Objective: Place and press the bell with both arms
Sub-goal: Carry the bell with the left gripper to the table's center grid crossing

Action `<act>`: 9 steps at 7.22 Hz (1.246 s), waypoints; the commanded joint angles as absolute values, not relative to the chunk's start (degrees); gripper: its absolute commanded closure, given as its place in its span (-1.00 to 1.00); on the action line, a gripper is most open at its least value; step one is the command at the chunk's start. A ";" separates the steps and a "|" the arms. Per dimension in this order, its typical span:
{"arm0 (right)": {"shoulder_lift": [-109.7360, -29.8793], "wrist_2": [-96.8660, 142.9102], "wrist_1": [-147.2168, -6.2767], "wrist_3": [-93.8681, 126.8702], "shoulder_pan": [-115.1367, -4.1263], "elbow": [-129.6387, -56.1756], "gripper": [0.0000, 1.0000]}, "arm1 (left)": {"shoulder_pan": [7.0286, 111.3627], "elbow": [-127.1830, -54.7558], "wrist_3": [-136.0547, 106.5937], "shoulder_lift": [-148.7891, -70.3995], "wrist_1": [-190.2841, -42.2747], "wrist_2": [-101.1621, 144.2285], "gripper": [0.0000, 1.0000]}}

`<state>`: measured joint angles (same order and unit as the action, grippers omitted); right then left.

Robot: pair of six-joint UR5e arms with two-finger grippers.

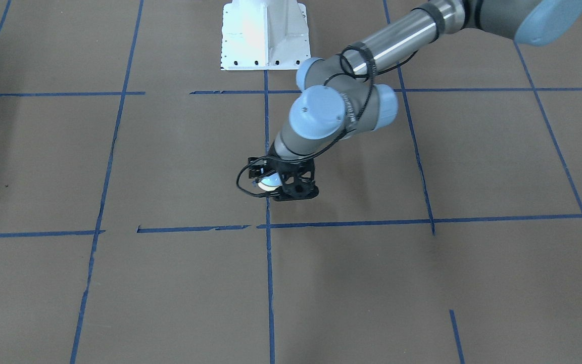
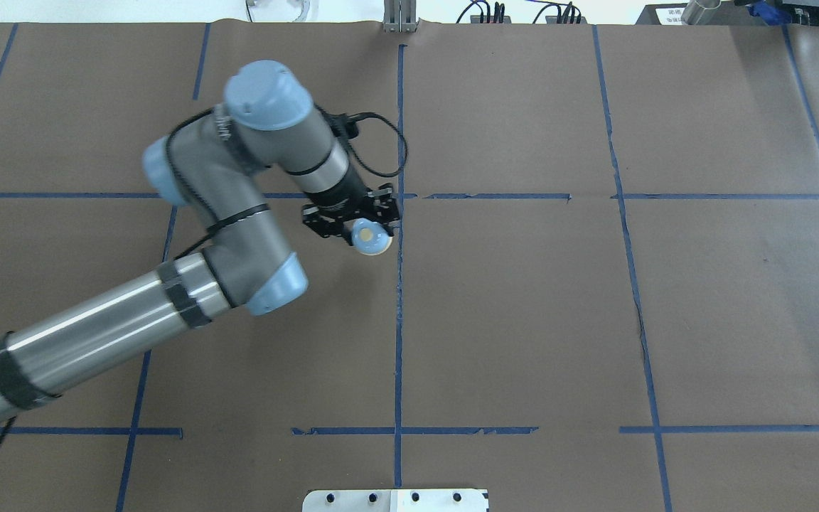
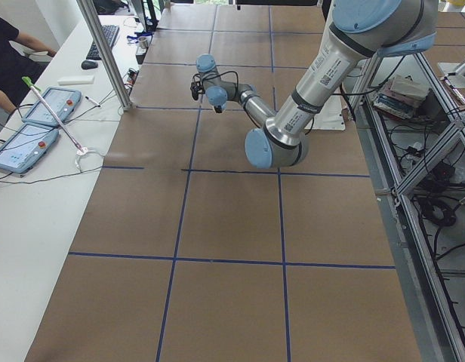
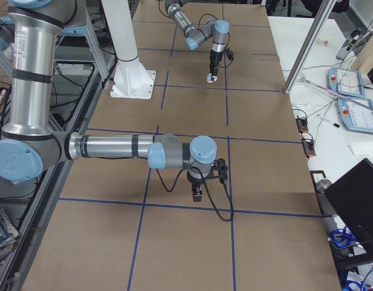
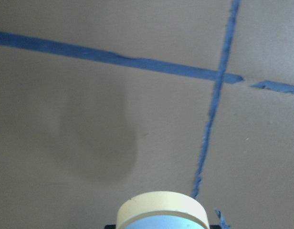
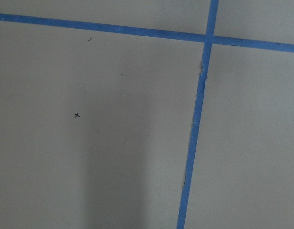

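Left tool (image 2: 358,226): clenched on my bell (image 2: 370,237), mid surface (image 2: 523,320).
Bell: looks light, rigid, smooth dome; base rim's my safest hold.
Right tool (image 4: 198,195): open and empty.

The table (image 2: 523,320) is covered in brown paper, marked into large squares by blue tape lines (image 2: 399,320) that are torn in places. A white bolted pedestal (image 1: 264,35) stands at one long edge, on the centre line. A small black cross (image 6: 77,115) is drawn on the paper. On a white bench beside the table lie two control tablets (image 3: 51,105), a keyboard (image 3: 110,34) and a mouse (image 3: 89,65), near a metal post (image 3: 115,79). A person in a black shirt (image 3: 2,45) is at the bench.
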<state>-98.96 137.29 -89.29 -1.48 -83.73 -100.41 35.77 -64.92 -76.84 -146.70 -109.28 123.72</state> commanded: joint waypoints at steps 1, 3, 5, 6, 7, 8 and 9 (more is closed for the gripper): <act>-98.88 137.29 -89.30 -1.41 -83.32 -100.46 -1.00 | 34.63 -56.78 -76.82 -152.23 -107.93 121.99 0.85; -98.88 137.29 -89.21 -1.41 -83.23 -100.46 -1.00 | 34.63 -57.04 -76.90 -152.66 -102.35 121.91 0.84; -98.88 137.29 -89.21 -1.41 -83.23 -100.46 -1.00 | 34.63 -57.13 -76.82 -152.49 -99.76 120.42 0.84; -98.88 137.29 -89.30 -1.41 -83.06 -100.46 -1.00 | 34.63 -57.13 -76.82 -152.49 -99.84 120.41 0.83; -98.88 137.29 -89.21 -1.41 -82.88 -100.37 -1.00 | 34.72 -57.13 -76.82 -152.40 -99.84 120.32 0.72; -98.88 137.29 -89.21 -1.41 -82.62 -100.46 -1.00 | 34.72 -57.13 -76.73 -152.40 -99.84 120.32 0.20; -98.70 137.29 -89.21 -1.41 -82.36 -100.46 -1.00 | 34.72 -57.30 -76.29 -152.40 -99.93 118.23 -0.79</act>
<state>-98.82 137.29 -89.22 -1.41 -82.67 -100.44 34.70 -57.19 -76.66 -152.42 -99.88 119.85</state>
